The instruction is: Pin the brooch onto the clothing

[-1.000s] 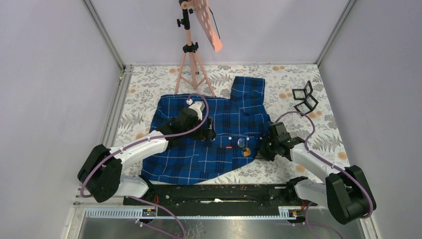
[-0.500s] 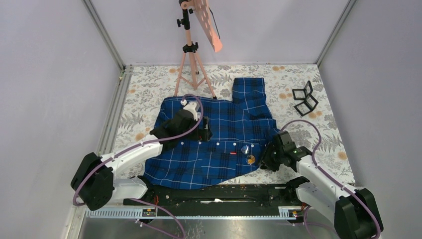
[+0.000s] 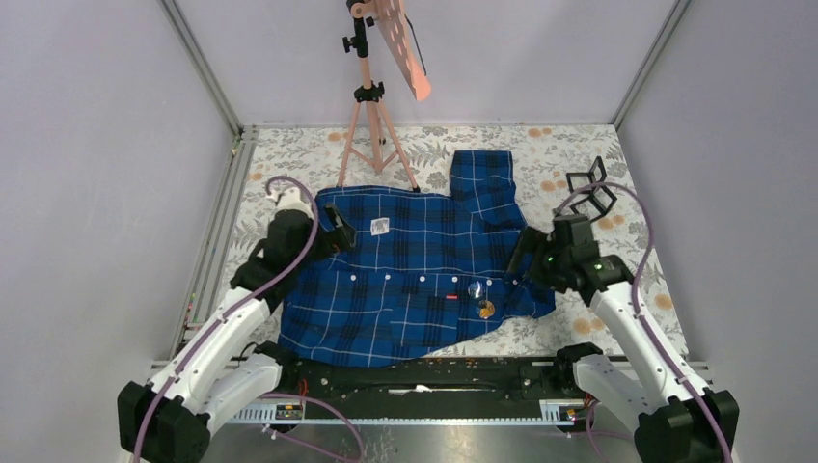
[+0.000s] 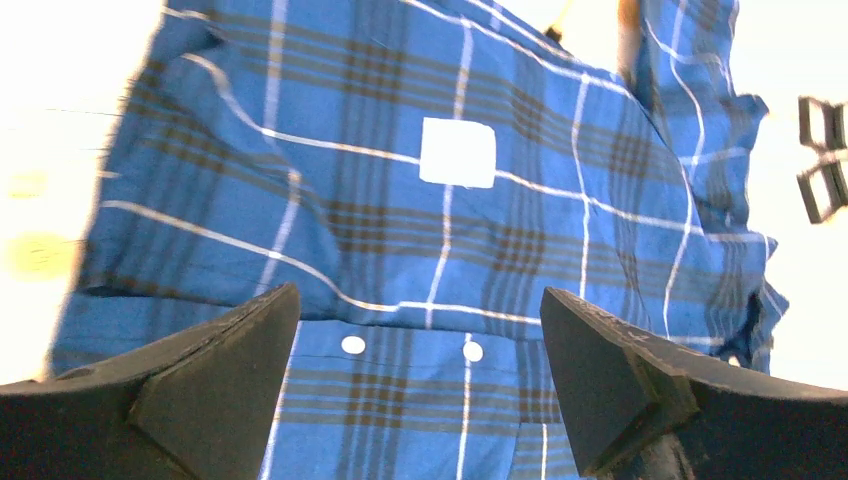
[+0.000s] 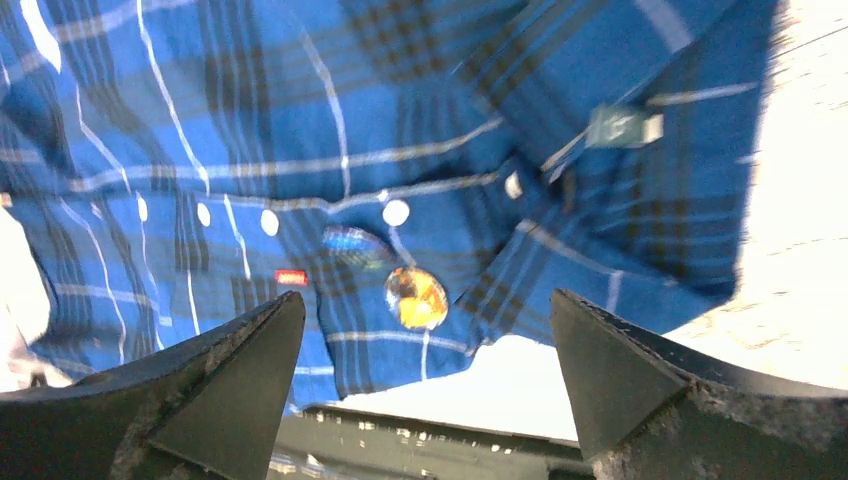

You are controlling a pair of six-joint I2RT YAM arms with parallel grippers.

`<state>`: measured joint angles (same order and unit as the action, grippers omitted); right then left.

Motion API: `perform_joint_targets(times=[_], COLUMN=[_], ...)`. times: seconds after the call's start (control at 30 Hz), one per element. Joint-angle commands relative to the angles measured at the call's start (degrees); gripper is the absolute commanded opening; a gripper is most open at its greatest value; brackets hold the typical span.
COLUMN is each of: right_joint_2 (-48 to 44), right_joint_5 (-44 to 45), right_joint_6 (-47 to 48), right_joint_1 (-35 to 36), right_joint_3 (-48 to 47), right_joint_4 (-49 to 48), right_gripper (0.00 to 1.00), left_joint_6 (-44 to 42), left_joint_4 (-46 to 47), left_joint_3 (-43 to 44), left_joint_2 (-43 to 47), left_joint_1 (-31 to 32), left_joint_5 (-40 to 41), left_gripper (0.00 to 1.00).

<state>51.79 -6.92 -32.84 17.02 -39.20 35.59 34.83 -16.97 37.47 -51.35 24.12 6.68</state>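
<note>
The clothing, a dark-blue plaid shirt (image 3: 405,289), lies spread flat on the table with its white neck label (image 3: 379,226) facing up. A round orange-gold brooch (image 3: 486,309) sits on the shirt near the front placket, with a shiny clear piece (image 3: 474,288) just above it. My right gripper (image 3: 521,257) hovers open at the shirt's right edge; in its wrist view the brooch (image 5: 416,297) shows beyond the wide jaws, beside a red tag (image 5: 291,277). My left gripper (image 3: 341,231) is open above the shirt's upper left, with the label (image 4: 457,152) and white buttons (image 4: 352,344) in its view.
A pink tripod stand (image 3: 370,106) rises behind the shirt. A black folded frame (image 3: 590,190) lies at the back right. The floral table cover (image 3: 617,260) surrounds the shirt. A black rail (image 3: 424,371) runs along the near edge between the arm bases.
The right gripper opened and drew back to the right, away from the brooch. The left arm pulled off the shirt's middle toward the upper left, uncovering the neck label.
</note>
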Motion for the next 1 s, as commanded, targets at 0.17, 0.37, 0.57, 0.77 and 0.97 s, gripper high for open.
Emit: perform_joint_targets(times=[0.17,0.37,0.57,0.77,0.97], right_joint_2=[-7.83,-22.02,-34.32,-35.28,-34.41], right_joint_5=[5.35,9.16,12.18,12.08,12.62], right_joint_6=[12.98,17.50,18.28,18.58,18.99], right_joint_1=[-12.97,-12.97,-12.97,-12.97,-12.97], right_joint_3=[-9.08,-3.52,6.00,5.44,4.17], right_joint_4=[3.74,-7.34,-13.10,-12.73,-12.09], right_gripper=[1.00,1.00,1.00,1.00,1.00], left_joint_6=[-11.51,-22.42,-24.49,-23.82,-24.89], left_joint_4=[-13.95,-8.79,-4.98,-4.62,-3.29], left_joint_3=[15.93,14.16,6.71,6.08,5.43], left_joint_2=[11.16,19.52,23.28,22.73,23.83], left_joint_1=[-5.44,-5.40,-5.40,-5.40,-5.40], left_joint_5=[10.88,19.34,20.79,20.68,18.44], left_gripper=[0.99,0.99,0.99,0.99,0.99])
